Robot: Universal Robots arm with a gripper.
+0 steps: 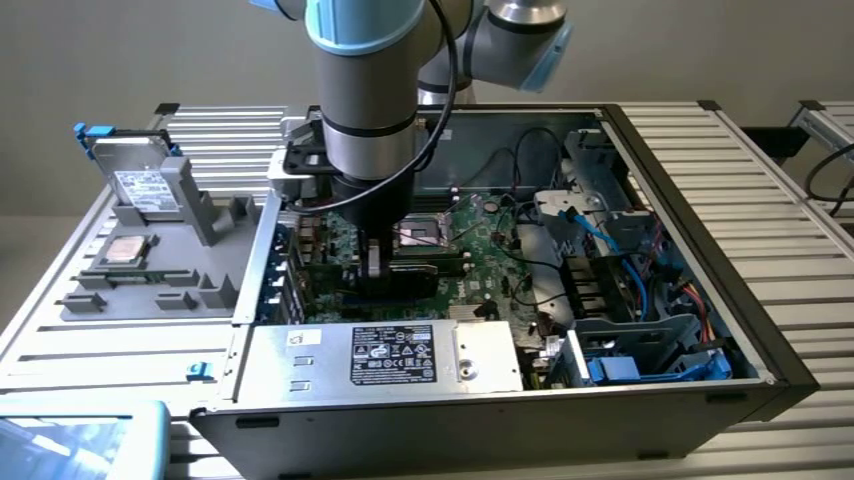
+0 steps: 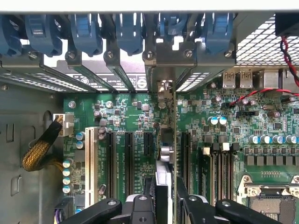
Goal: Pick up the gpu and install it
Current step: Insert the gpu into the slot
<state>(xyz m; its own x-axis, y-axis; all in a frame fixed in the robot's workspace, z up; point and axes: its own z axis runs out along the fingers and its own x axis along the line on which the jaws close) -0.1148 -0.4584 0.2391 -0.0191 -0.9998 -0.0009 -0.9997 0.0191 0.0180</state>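
The gpu [image 2: 167,140] shows edge-on in the wrist view, a thin upright card standing over the green motherboard [image 2: 126,112]. Its metal bracket end [image 2: 163,88] lies against the case's rear slot openings. My gripper [image 2: 164,189] is shut on the card, with a dark finger [image 2: 148,193] on each side of it. In the exterior view the gripper [image 1: 378,268] is down inside the open computer case [image 1: 694,180], holding the dark card [image 1: 407,285] just above the board. I cannot tell whether the card's edge sits in a slot.
Long black expansion slots [image 2: 128,158] and a white one [image 2: 91,163] flank the card. Blue latches [image 2: 84,32] line the rear brackets. The power supply [image 1: 387,355] sits at the case front, blue cables and drive cage [image 1: 627,260] at the exterior view's right, a parts rack [image 1: 147,190] at its left.
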